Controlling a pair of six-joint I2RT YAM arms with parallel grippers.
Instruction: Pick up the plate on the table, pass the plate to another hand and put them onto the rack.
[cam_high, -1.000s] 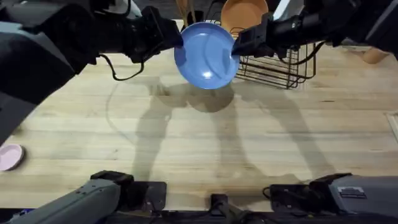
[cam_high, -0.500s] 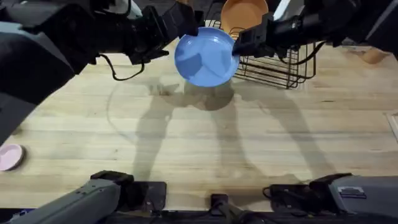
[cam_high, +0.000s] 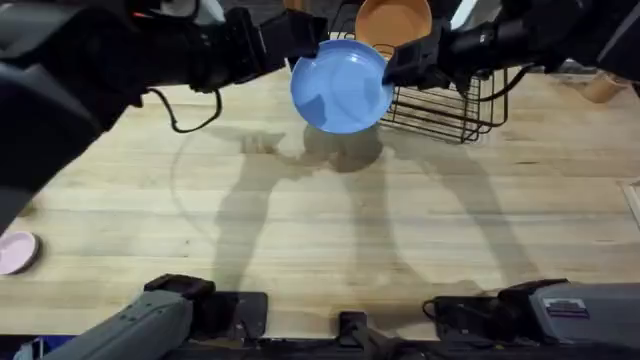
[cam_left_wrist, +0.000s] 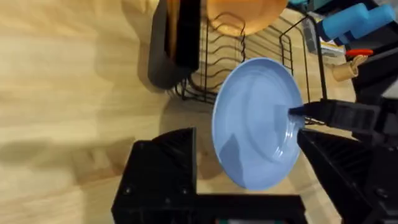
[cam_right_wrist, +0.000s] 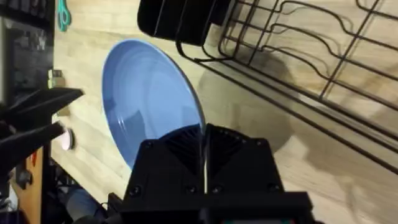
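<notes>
Right end effector (cam_high: 392, 68): reaching in from the right of the overhead view, its two black fingers are clenching the right-hand rim of the plate (cam_high: 341, 86); in the right wrist view the same end effector (cam_right_wrist: 203, 144) is pinching the plate's (cam_right_wrist: 149, 106) edge between its finger blocks. Left end effector (cam_high: 303, 40): sitting at the plate's upper left edge, its fingers are standing spread, released from the rim, with the plate (cam_left_wrist: 258, 122) lying in the gap between them in the left wrist view and touching neither visibly. Plate: round, glossy light blue, being held clear above the table (cam_high: 320, 210), its concave face turning up toward the overhead camera and tilting somewhat, its shadow falling on the wood just below it; being round, it is showing no long axis. Rack (cam_high: 440, 105): black wire, standing on the table just right of the plate and behind the right end effector, carrying an orange-tan dish (cam_high: 392, 22) upright at its far end. Black holder (cam_left_wrist: 169, 46): standing beside the rack. Small pink dish (cam_high: 15, 251): lying at the table's left edge, well apart.
</notes>
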